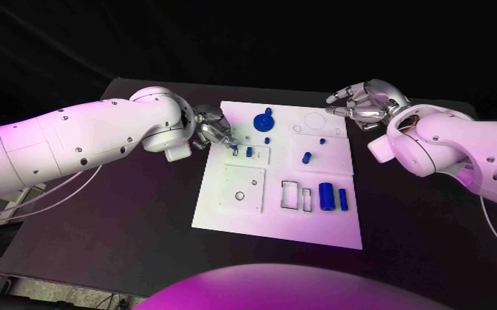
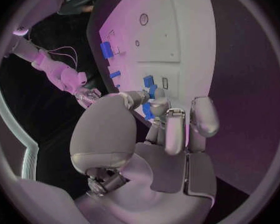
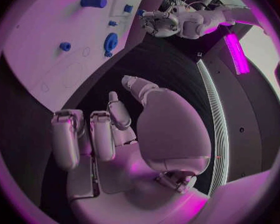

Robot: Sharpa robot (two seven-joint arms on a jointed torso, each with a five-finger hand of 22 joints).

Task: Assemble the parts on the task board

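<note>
The white task board lies mid-table. On it are a blue disc with a knob, several small blue pegs such as one, and two blue cylinders. My left hand hovers at the board's left edge; in the left wrist view its thumb and a finger pinch a small blue part over the board, beside another blue piece. My right hand hangs off the board's far right corner, fingers loosely bent and apart, holding nothing. The disc appears in the right wrist view.
Empty outlined slots and a round hole mark the board's near half. Black table surrounds the board on all sides. A cable trails under my left arm near the table's left edge.
</note>
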